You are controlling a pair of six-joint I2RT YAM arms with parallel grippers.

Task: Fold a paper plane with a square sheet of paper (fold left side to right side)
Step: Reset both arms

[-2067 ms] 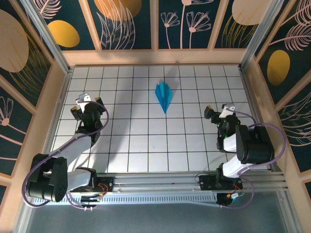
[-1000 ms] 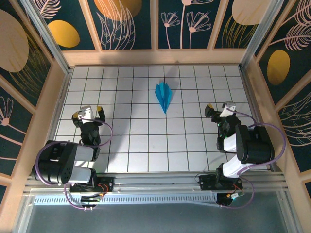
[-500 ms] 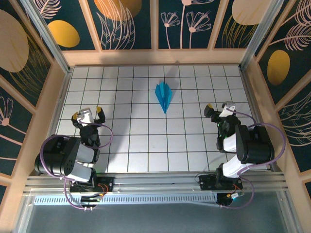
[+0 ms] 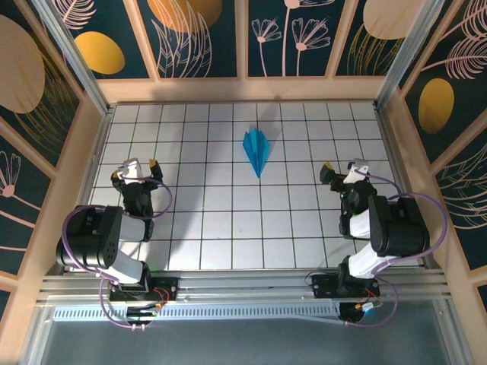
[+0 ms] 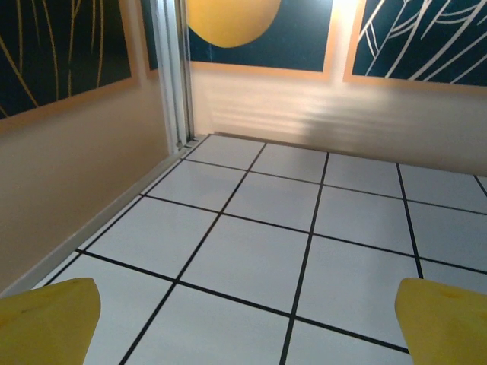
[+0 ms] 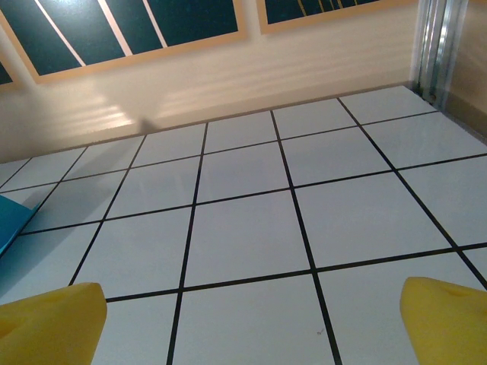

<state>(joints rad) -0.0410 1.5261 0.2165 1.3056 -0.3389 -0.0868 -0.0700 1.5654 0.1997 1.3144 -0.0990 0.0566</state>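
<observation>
Top view, plane: you'll find the paper plane (image 4: 257,150) lying on the white tiled table (image 4: 228,228), toward the back at the middle, its point toward the arms.
Top view, grippers: your left gripper (image 4: 136,169) and right gripper (image 4: 342,171) sit well apart from it, holding nothing.
Left wrist: yellow pads (image 5: 49,323) are spread wide over the tiles.
Right wrist: pads (image 6: 53,323) are spread wide, and a cyan edge of the paper plane (image 6: 9,220) shows at far left.

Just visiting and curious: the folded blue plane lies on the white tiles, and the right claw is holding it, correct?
Not quite. The paper plane does lie on the tiles, but the right gripper stands open and apart from it, as the top view shows.
</observation>
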